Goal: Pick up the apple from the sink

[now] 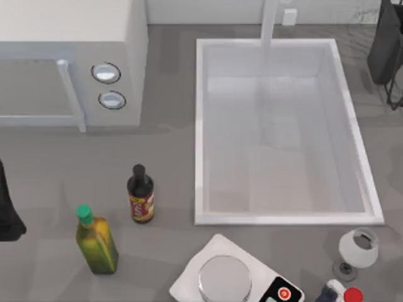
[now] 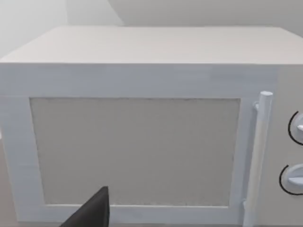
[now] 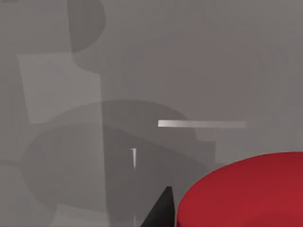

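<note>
The sink [image 1: 200, 126], a large white basin with a raised rim and a faucet [image 1: 269, 22] at its far side, has a bare pale bottom. The apple [image 3: 241, 191] is a smooth bright-red round shape very close in the right wrist view, pressed against one dark finger [image 3: 162, 208] above grey counter. My right gripper [image 1: 385, 47] is at the far right edge of the table, beyond the sink's far right corner, shut on the apple. My left arm [image 1: 7, 214] rests at the left edge, and one of its fingers [image 2: 90, 213] faces the microwave.
A white microwave [image 1: 69, 63] stands at the far left. In front of it are a dark sauce bottle [image 1: 140, 195] and a green-capped oil bottle [image 1: 96, 239]. A kitchen scale [image 1: 233, 277], a wine glass [image 1: 357, 248] and a red-capped bottle [image 1: 343, 294] sit along the near edge.
</note>
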Action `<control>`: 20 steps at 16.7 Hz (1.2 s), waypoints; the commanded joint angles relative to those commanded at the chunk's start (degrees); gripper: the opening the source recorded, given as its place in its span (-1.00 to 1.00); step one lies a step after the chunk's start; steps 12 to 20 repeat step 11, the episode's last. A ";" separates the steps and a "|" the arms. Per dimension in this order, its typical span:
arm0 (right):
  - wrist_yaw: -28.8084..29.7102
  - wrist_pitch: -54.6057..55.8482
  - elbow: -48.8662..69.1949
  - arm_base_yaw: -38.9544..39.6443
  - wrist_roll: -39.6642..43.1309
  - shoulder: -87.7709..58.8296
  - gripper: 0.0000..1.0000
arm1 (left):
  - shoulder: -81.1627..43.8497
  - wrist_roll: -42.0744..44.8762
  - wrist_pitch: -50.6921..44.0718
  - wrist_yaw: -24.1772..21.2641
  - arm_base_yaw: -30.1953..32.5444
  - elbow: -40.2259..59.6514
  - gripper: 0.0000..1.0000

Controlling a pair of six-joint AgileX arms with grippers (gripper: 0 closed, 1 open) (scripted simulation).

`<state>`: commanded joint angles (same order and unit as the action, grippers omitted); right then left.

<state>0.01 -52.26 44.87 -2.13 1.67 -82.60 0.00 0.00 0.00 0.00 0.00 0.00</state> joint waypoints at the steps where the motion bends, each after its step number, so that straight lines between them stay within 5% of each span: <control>1: 0.00 0.00 0.00 0.00 0.00 0.00 0.36 | 0.00 0.00 0.00 0.00 0.00 0.00 1.00; 6: 0.00 0.00 0.00 0.00 0.00 0.00 1.00 | 0.00 0.00 0.00 0.00 0.00 0.00 1.00; 20: 0.00 0.00 0.00 0.00 0.00 0.00 1.00 | 0.00 0.00 0.00 0.00 0.00 0.00 1.00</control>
